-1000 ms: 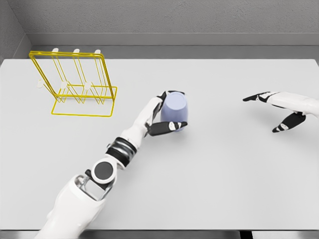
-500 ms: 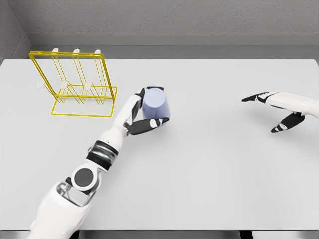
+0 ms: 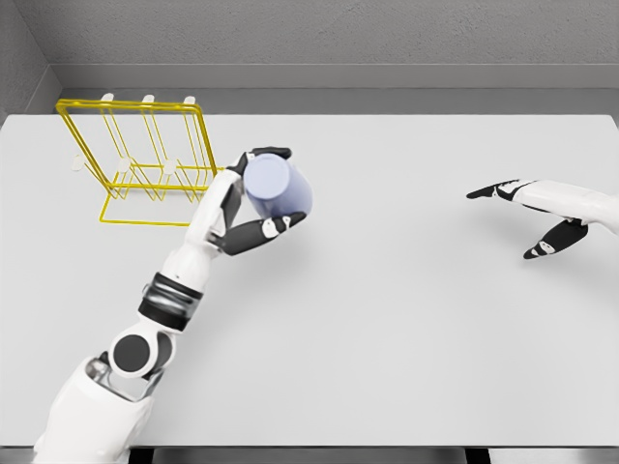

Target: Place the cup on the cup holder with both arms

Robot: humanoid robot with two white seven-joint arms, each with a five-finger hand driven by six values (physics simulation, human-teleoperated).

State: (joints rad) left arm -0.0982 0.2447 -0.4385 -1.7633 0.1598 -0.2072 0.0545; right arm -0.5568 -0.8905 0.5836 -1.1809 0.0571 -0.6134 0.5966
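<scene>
Gripping the tilted blue cup (image 3: pixel 278 188), the left robot hand (image 3: pixel 244 205) hovers beside the yellow rack (image 3: pixel 145 164).

Desk (image 3: pixel 416 319): broad, flat, pale grey-white top, matte, filling most of the head view; its near edge shows as a thin dark strip along the bottom. Back wall (image 3: pixel 338 34): grey, rough concrete-like texture, meeting the desk's far edge behind a darker grey band. Left wall (image 3: pixel 17 58): same grey, angled inward. Light: even, diffuse, with soft shadows.
</scene>
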